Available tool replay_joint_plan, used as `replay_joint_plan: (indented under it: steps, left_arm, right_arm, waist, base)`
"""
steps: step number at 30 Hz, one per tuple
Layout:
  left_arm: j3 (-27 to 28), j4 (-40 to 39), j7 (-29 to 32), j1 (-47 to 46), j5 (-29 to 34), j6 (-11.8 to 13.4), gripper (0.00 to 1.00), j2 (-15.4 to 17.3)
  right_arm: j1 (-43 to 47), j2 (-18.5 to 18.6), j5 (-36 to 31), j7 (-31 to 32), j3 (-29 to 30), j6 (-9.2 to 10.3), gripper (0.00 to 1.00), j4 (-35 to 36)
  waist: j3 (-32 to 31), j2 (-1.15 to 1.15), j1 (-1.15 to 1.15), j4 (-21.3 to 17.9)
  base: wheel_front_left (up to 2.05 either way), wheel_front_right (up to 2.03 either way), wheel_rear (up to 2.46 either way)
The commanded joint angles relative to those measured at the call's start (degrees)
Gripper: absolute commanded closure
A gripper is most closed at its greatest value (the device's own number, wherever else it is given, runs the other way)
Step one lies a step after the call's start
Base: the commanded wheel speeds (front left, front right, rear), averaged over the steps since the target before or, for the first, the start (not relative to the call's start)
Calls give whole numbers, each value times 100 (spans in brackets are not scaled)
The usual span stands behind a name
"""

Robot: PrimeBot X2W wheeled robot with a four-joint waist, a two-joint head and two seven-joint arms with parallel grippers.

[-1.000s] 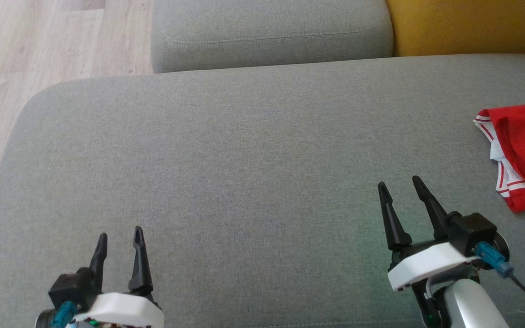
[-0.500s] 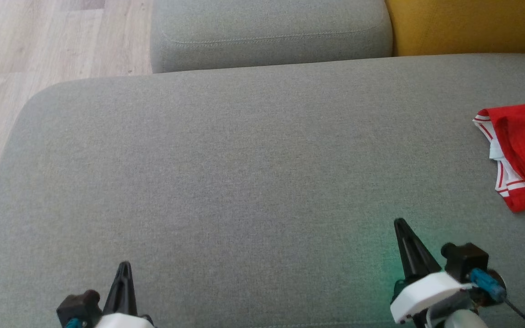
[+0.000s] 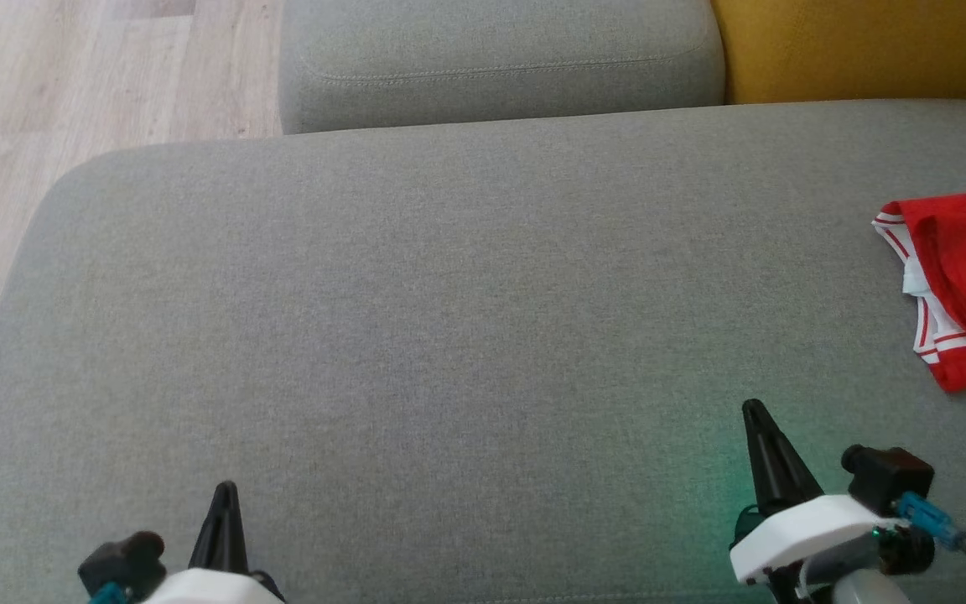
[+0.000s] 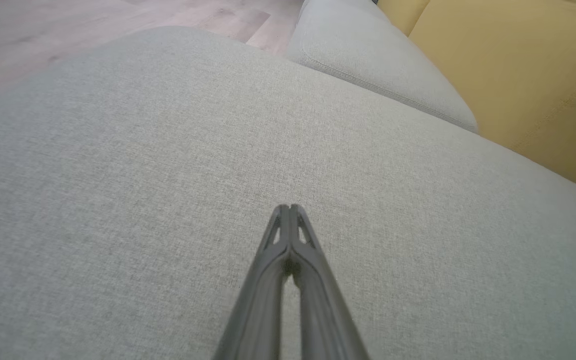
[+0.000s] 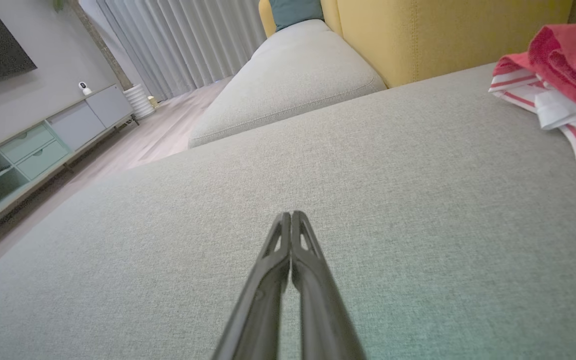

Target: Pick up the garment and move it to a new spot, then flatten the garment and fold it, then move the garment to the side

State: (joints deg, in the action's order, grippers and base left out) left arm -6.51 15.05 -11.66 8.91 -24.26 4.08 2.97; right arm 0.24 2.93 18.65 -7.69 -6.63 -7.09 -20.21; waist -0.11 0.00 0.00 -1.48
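The garment (image 3: 965, 268), a folded red fabric bundle with white, red-striped trim, lies at three o'clock on the woven grey sofa cushion (image 3: 449, 294), apart from the left gripper (image 3: 225, 491) and right gripper (image 3: 754, 411), whose tapered dark fingers are clenched on nothing.

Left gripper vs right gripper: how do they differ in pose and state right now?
Pose: the left gripper sits low at the head view's bottom edge, while the right gripper reaches further up that view. Position: the right gripper is nearer the red-and-white garment, which lies at the right of the seat cushion; the left gripper is far from it. Shared: both are shut, empty, over grey cushion.
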Motion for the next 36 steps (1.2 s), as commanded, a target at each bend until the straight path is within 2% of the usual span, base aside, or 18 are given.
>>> replay_joint_plan:
  steps: [1, 36]
  left_arm:
    - [108, -165, 20, -302, -163, -42, 100, 18]
    - [477, -145, 597, -703, -2409, -416, 100, 32]
  right_arm:
    - [-305, 55, 201, 25, 39, -7, 100, 221]
    - [-409, 114, 2688, 403, 357, -18, 100, 360]
  waist:
    - [0, 0, 0, 2]
    - [10, 0, 0, 51]
  base:
    - [0, 0, 0]
    - [0, 0, 0]
